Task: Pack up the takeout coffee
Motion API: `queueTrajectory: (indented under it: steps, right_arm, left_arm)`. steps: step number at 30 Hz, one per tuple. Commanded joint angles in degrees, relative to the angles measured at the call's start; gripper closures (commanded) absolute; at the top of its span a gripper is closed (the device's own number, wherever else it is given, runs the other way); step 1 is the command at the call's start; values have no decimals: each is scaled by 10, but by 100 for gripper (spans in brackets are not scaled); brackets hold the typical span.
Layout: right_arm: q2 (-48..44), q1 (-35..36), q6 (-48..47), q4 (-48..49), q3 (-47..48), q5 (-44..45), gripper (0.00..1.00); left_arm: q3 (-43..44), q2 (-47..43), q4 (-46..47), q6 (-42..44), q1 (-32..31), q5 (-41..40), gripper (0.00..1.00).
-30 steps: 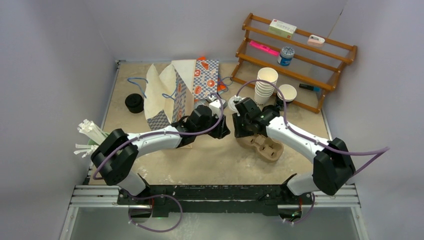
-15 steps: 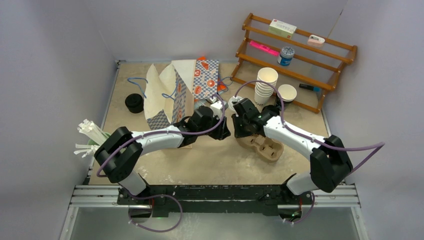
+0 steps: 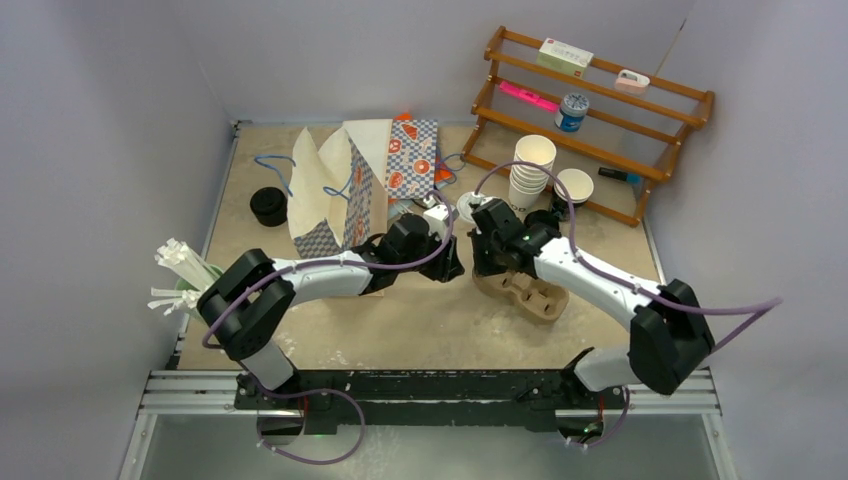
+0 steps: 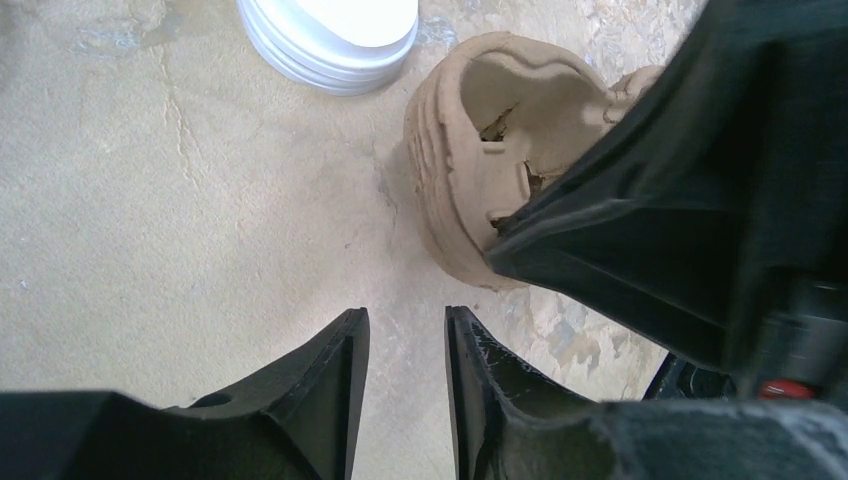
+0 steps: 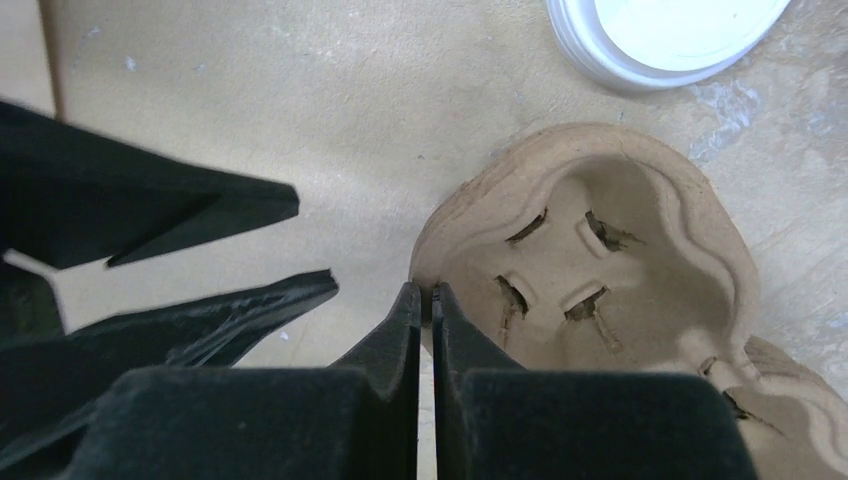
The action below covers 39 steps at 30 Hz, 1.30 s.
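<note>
one carrier [image 5: 640, 200] lies beside the right tool [image 5: 432, 292].

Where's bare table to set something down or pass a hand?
Free: the near strip between the arms, in front of the cup carrier; the patch right of it, before the wooden rack. Crowded: centre, where left gripper and right gripper meet by the paper bag, white lids and cup stack.

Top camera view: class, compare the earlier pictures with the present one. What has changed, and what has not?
The right gripper closed at the rim of the pulp carrier; whether it pinches it is unclear. The left arm swung slightly inward; the left gripper is open. Carrier, paper bag, cup stack and white lids stayed put.
</note>
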Motion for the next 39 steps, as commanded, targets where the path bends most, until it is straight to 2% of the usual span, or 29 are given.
queueTrajectory:
  steps: [1,10,17,22,31,39]
  right_arm:
    - [-67,3,7,12,-10,5,100]
    - [-150,3,28,6,-49,5,100]
    - [-208,3,40,-3,-35,50,100]
    - [-204,3,36,-18,-11,56,100]
    - [-203,3,32,-25,0,56,100]
    - [-204,3,18,-84,67,78,100]
  left_arm:
    - [1,9,48,-15,4,20,61]
    - [-25,9,111,-42,4,38,58]
    - [-18,24,124,-42,4,44,52]
    - [8,61,128,-49,3,53,47]
    - [56,114,115,-46,2,60,47]
    - [69,114,98,-32,-10,36,48]
